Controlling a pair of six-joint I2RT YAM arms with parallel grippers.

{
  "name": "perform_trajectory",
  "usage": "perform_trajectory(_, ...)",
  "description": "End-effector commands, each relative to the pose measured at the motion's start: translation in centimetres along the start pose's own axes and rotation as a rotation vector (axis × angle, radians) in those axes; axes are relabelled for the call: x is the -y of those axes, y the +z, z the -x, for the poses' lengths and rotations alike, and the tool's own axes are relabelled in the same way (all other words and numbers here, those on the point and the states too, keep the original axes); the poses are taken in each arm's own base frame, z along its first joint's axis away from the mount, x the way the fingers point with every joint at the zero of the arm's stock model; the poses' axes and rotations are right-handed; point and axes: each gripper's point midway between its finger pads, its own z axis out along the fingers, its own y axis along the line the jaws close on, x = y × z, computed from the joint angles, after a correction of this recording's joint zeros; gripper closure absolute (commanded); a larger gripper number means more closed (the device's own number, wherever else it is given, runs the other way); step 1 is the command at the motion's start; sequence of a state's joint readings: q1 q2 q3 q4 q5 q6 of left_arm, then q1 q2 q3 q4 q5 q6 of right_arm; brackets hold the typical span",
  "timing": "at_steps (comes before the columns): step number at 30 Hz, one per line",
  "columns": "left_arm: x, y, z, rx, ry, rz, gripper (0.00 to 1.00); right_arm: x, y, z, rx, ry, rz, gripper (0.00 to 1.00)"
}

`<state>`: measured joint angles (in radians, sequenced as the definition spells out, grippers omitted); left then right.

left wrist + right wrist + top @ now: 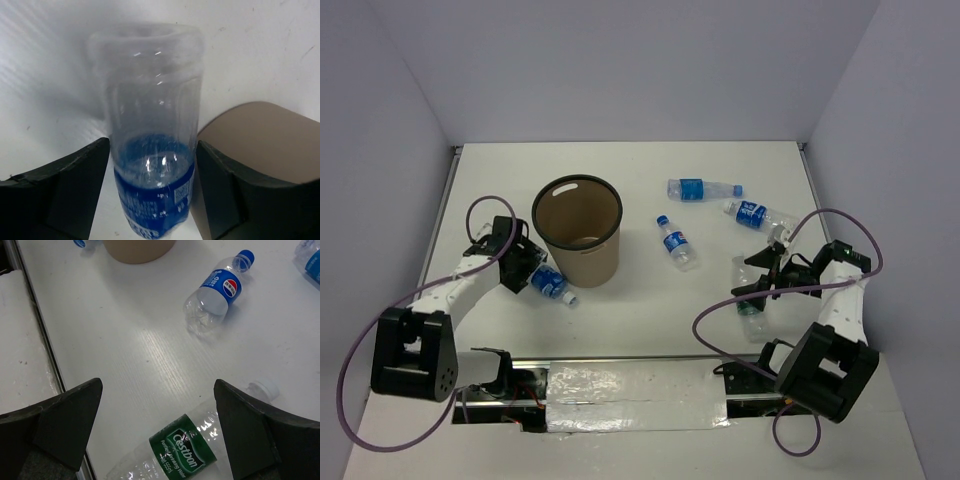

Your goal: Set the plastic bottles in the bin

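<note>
Left wrist view: left hand (152, 147) is straddling a blue-label bottle (150, 100) on the counter (50, 75) beside the bin (260, 145), grip uncertain. Right hand (157, 390) is hovering spread wide over the green-label bottle (182, 452).

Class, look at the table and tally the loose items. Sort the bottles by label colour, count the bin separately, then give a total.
Blue-label bottles: 4
Green-label bottle: 1
Brown bin: 1
Total: 6
</note>
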<state>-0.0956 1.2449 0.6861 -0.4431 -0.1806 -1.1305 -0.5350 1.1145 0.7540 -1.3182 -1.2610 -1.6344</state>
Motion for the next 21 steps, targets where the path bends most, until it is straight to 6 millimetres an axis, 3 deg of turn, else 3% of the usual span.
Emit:
perform_trajectory(1,2.5,1.1,1.0,0.014,-0.024,-0.073,0.19,-1.7,-0.3,1.4,0.023,0.01,0.011,0.0)
perform_trajectory(4,1.4,2.4,0.2,-0.017,-0.029,-0.012,0.24,-2.0,-0.4,1.3,0.01,-0.017,0.001,0.0)
perform_trajectory(8,-0.6,2.0,0.2,0.013,-0.032,0.043,0.31,-2.3,-0.5,1.3,0.002,-0.038,-0.008,0.0)
perform_trajectory(9,-1.3,1.6,0.6,0.041,-0.033,0.062,0.47,-2.3,-0.5,1.3,0.001,-0.04,-0.009,0.0)
perform_trajectory(12,-2.1,-0.9,1.6,0.105,-0.05,0.053,0.69,-2.2,-0.6,1.4,0.001,-0.036,-0.01,0.0)
perform_trajectory(14,-1.6,-3.8,3.6,0.197,-0.067,0.008,0.74,-2.2,-0.6,1.4,-0.002,-0.032,-0.01,0.0)
perform_trajectory(15,-2.5,-5.0,3.7,0.207,-0.062,0.031,0.78,-2.2,-0.6,1.5,-0.002,-0.032,-0.013,0.0)
perform_trajectory(16,-1.8,-7.7,5.8,0.299,-0.084,-0.015,0.81,-2.1,-0.7,1.5,-0.004,-0.035,-0.016,0.0)
perform_trajectory(17,-1.9,-9.0,6.4,0.33,-0.065,-0.025,0.87,-2.1,-0.7,1.5,-0.005,-0.036,-0.019,0.0)
perform_trajectory(18,-1.8,-11.9,7.6,0.383,-0.076,-0.06,0.89,-2.1,-0.7,1.6,-0.005,-0.039,-0.02,0.0)
perform_trajectory(20,-2.1,-15.0,9.6,0.485,-0.051,-0.066,0.95,-2.0,-0.8,1.9,-0.001,-0.049,-0.024,0.0)
perform_trajectory(21,-1.4,-18.1,10.9,0.543,-0.067,-0.128,0.96,-2.0,-0.8,2.0,0.0,-0.049,-0.025,0.0)
